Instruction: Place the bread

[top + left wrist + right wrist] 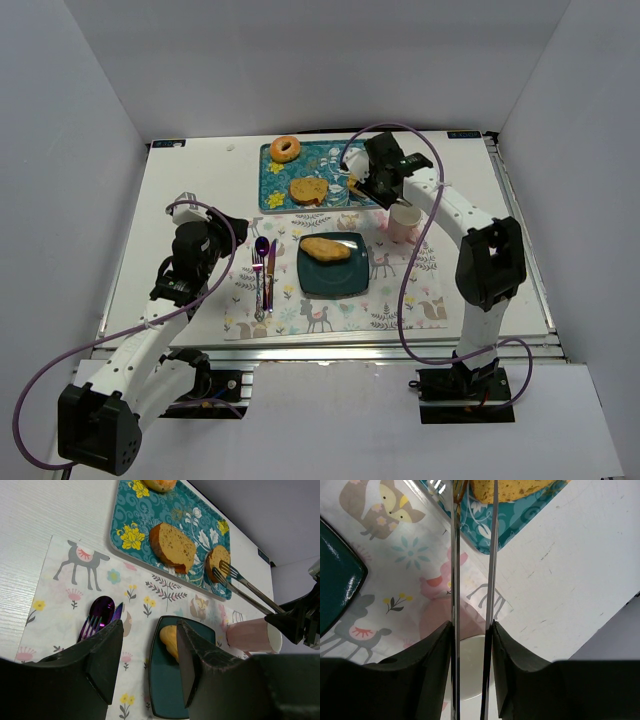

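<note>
White-and-black left arm (140, 350) and right arm (488, 265), looping purple cables (401, 300), black tool fingers (100, 665).

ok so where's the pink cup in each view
Top external: cup right of the plate.
Left wrist: cup at far right, below the tongs.
Right wrist: cup at bottom centre, behind the tongs, blurred.
Shared landmark: the tray, in all three.
</note>
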Controlling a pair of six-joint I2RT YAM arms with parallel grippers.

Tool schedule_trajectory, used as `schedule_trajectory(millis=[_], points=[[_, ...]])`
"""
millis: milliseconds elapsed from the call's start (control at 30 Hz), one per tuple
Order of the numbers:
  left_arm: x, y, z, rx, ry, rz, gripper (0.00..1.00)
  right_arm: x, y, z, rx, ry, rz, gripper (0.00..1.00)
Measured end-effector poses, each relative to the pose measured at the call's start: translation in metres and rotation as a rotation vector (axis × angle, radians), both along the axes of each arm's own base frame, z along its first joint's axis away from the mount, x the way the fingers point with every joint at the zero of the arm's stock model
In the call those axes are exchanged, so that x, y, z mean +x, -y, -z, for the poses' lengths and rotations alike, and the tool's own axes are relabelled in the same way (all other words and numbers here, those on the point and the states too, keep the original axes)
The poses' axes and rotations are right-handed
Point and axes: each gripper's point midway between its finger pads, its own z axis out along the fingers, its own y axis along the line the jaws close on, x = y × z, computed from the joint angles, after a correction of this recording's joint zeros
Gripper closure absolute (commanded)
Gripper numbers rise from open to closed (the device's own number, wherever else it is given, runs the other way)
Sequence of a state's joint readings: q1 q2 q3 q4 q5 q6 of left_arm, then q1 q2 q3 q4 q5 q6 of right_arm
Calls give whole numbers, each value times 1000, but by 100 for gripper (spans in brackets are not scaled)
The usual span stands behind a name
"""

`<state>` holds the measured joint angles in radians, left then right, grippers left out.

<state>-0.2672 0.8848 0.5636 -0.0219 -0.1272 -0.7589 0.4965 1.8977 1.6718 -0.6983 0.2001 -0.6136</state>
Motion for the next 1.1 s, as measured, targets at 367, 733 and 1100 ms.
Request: schedule_trajectory(millis=[367,733,1100], points=[[0,0,0,0,0,0,43,1,1,4,-25,0,-3,59],[0,-1,-1,1,3,-4,43,2,2,9,-61,1,-9,79],[0,-2,-3,2,9,-7,43,2,-8,-2,-2,18,-33,100]])
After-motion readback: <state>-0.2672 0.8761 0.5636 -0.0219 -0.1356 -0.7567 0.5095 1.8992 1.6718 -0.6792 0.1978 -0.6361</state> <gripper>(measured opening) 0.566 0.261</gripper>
